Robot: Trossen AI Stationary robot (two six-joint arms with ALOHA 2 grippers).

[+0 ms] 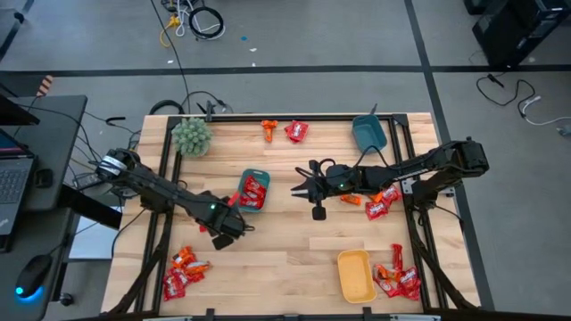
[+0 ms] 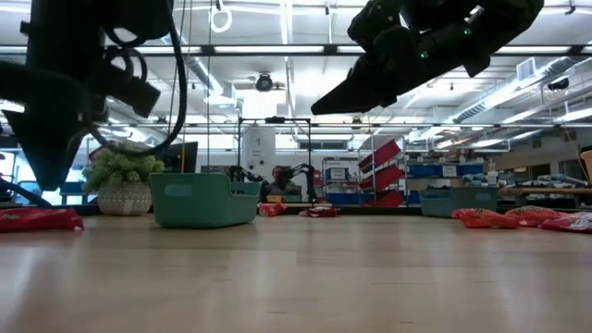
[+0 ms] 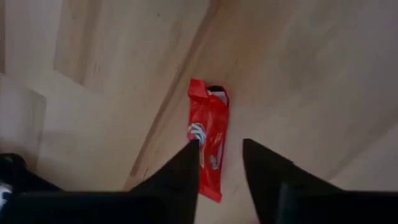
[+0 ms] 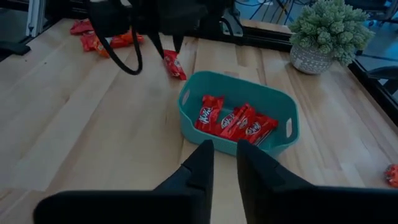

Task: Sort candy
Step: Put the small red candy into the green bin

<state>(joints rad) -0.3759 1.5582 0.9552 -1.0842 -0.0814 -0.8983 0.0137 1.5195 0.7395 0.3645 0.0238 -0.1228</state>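
A red wrapped candy (image 3: 208, 118) lies flat on the wooden table just left of the teal tray (image 1: 254, 172), also seen in the right wrist view as the candy (image 4: 174, 64). My left gripper (image 3: 221, 146) hangs open right above it, fingers pointing down, apart from it. The teal tray (image 4: 236, 84) holds several red candies (image 4: 233, 121). My right gripper (image 4: 224, 149) hovers right of the tray, slanting down toward it, its fingers a little apart with nothing between them. More red and orange candies (image 1: 183, 272) lie in loose heaps on the table.
A blue tray (image 1: 368, 132) stands at the far right and a yellow tray (image 1: 355, 275) near the front right. The fuzzy green plant (image 1: 192, 135) sits at the far left. Candy heaps lie at the right (image 1: 384, 201), front right (image 1: 397, 281) and far middle (image 1: 285, 131).
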